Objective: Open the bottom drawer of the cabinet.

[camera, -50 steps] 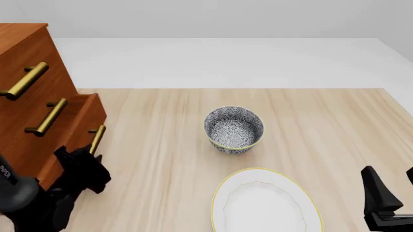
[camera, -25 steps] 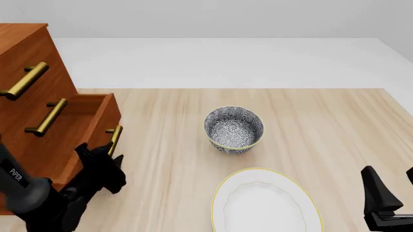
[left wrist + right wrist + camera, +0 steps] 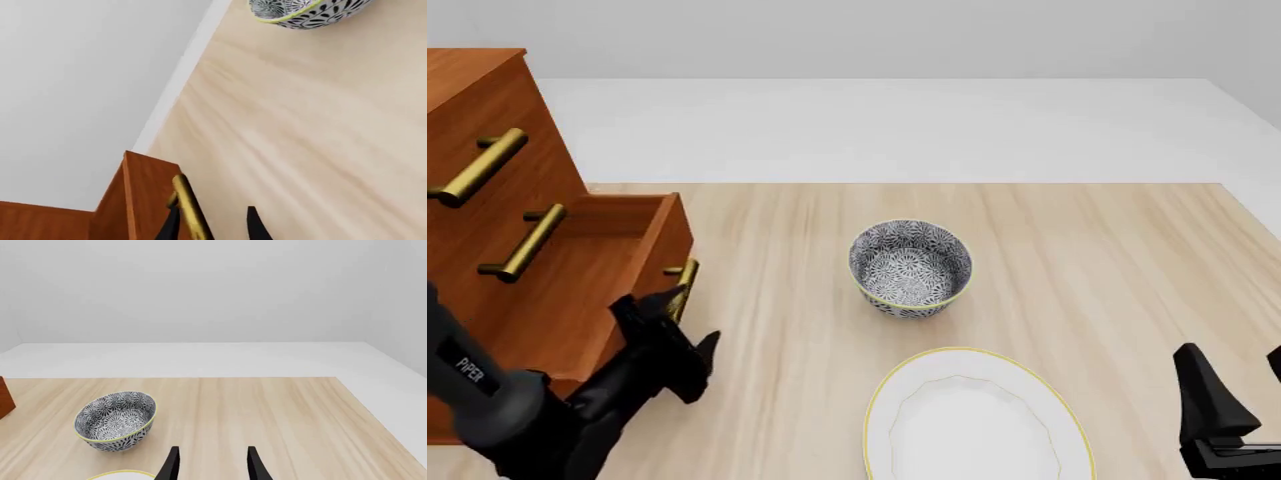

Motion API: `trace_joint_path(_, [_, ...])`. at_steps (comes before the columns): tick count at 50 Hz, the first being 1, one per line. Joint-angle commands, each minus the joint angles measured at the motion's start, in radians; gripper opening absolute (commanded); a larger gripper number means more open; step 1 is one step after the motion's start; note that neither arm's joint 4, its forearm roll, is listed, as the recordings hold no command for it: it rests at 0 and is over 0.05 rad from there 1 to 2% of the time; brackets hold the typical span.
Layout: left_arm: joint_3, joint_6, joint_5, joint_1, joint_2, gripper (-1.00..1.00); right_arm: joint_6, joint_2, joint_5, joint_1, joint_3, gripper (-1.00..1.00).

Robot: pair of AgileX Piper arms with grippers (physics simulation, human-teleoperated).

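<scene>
The reddish-brown cabinet (image 3: 487,120) stands at the table's left. Its bottom drawer (image 3: 587,270) is pulled well out, its inside showing. The drawer's brass handle (image 3: 683,283) sits at my left gripper (image 3: 674,315). In the left wrist view the handle (image 3: 190,210) lies between the spread fingers of that gripper (image 3: 213,227), against one finger, next to the drawer front (image 3: 143,200). The jaws stand apart, so the gripper is open around the bar. My right gripper (image 3: 1238,375) rests open and holds nothing at the near right corner, also seen as the right gripper (image 3: 213,465) in its own wrist view.
A patterned bowl (image 3: 910,265) sits mid-table, and a white plate (image 3: 974,420) with a yellow rim lies nearer me. The two upper drawers with brass handles (image 3: 481,165) are closed. The bowl (image 3: 115,421) shows in the right wrist view, and the bowl (image 3: 307,10) in the left.
The bottom drawer has slid further out of the cabinet, and my left gripper has moved along with its handle. The right arm has not moved.
</scene>
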Motion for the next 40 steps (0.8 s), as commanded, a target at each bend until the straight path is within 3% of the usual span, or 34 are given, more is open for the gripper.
trace_joint_path(1, [0.11,-0.126,-0.001,-0.075,-0.202,1.0,0.0,0.0,0.0,0.0,0.0,1.0])
trace_joint_path(4, [0.151,-0.206,0.052,-0.129,-0.331,1.0,0.0,0.0,0.0,0.0,0.0,1.0])
trace_joint_path(11, [0.053,-0.355,0.631,-0.199,-0.822,1.0,0.0,0.0,0.0,0.0,0.0,1.0])
trace_joint_path(13, [0.012,-0.387,0.758,-0.213,-0.903,1.0,0.0,0.0,0.0,0.0,0.0,1.0])
trace_joint_path(17, [-0.116,-0.52,1.034,-0.189,-1.016,1.0,0.0,0.0,0.0,0.0,0.0,1.0])
trace_joint_path(24, [-0.307,-0.643,1.329,-0.187,-1.017,1.0,0.0,0.0,0.0,0.0,0.0,1.0])
trace_joint_path(26, [-0.329,-0.637,1.366,-0.187,-1.015,1.0,0.0,0.0,0.0,0.0,0.0,1.0])
trace_joint_path(27, [-0.374,-0.688,1.422,-0.209,-0.998,1.0,0.0,0.0,0.0,0.0,0.0,1.0])
trace_joint_path(30, [-0.416,-0.701,1.478,-0.196,-0.985,1.0,0.0,0.0,0.0,0.0,0.0,1.0])
trace_joint_path(32, [-0.455,-0.746,1.523,-0.191,-0.97,1.0,0.0,0.0,0.0,0.0,0.0,1.0])
trace_joint_path(40, [-0.542,-0.728,1.651,-0.193,-0.958,1.0,0.0,0.0,0.0,0.0,0.0,1.0])
